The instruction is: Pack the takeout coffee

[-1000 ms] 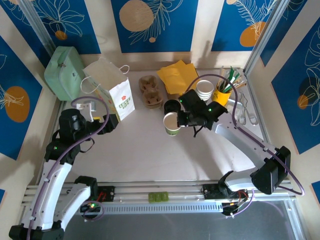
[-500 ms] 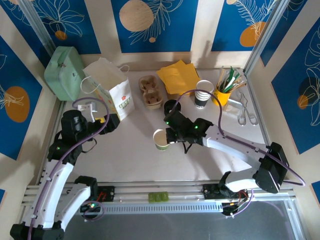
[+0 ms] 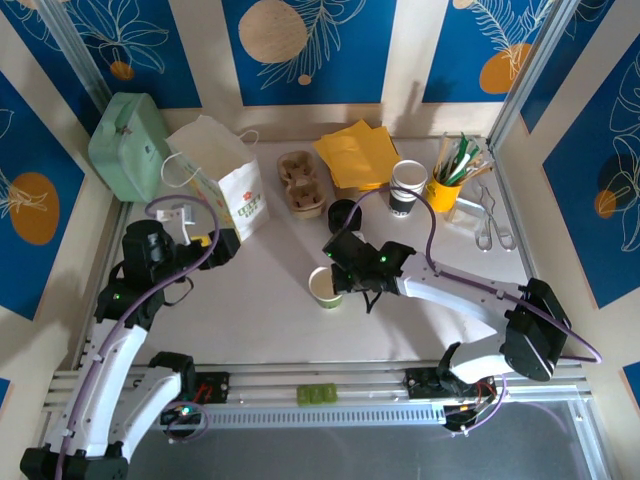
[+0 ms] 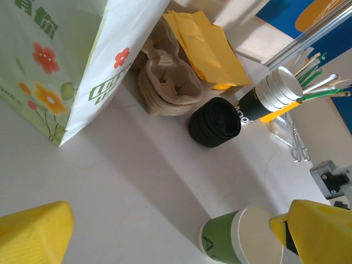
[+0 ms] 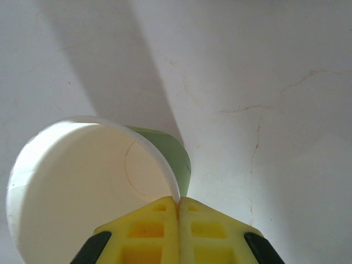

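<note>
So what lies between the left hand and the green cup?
Only bare table between the left hand and the green cup, clear in the top view.

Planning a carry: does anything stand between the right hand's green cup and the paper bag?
Nothing visible. Bare table lies between the green cup, pinched at its rim by the right hand, and the paper bag.

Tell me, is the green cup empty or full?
Empty. Seen from the right wrist, the green cup is bare white inside, with no liquid and no lid.
</note>
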Motion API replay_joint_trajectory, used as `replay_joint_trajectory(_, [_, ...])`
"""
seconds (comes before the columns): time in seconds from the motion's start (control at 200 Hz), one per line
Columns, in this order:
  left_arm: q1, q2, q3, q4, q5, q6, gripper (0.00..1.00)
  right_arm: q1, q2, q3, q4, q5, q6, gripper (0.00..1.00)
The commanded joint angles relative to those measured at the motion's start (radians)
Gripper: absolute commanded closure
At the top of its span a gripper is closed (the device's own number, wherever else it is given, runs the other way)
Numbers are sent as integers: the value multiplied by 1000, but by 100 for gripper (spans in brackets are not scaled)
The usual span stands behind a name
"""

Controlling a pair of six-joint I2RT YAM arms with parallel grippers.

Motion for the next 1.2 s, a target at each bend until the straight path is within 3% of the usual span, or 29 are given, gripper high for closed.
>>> replay_joint_trajectory(0.0, [-5, -17, 32, -26, -14, 31, 1, -6, -1, -7, 2, -15, 28, 91])
replay_joint_trajectory(0.265, [-6, -14, 25, -19, 0, 20, 1, -7, -7, -4, -8, -47, 31, 86])
replay_joint_trajectory(0.625, [-5, -23, 36, -36, -4, 27, 1, -19, -58, 46, -55, -57, 10, 60])
replay_joint_trajectory(0.805, [-5, -25, 33, -28, 1, 25, 0, -90, -81, 91, -80, -32, -38, 47])
replay_joint_trajectory(0.94, [-8, 1, 29, 5, 94, 21, 3, -160, -59, 129, -78, 4, -78, 41])
replay_joint_trajectory(1.196, [-61, 5, 2, 54, 114, 3, 5, -254, 75, 257, -54, 64, -103, 40])
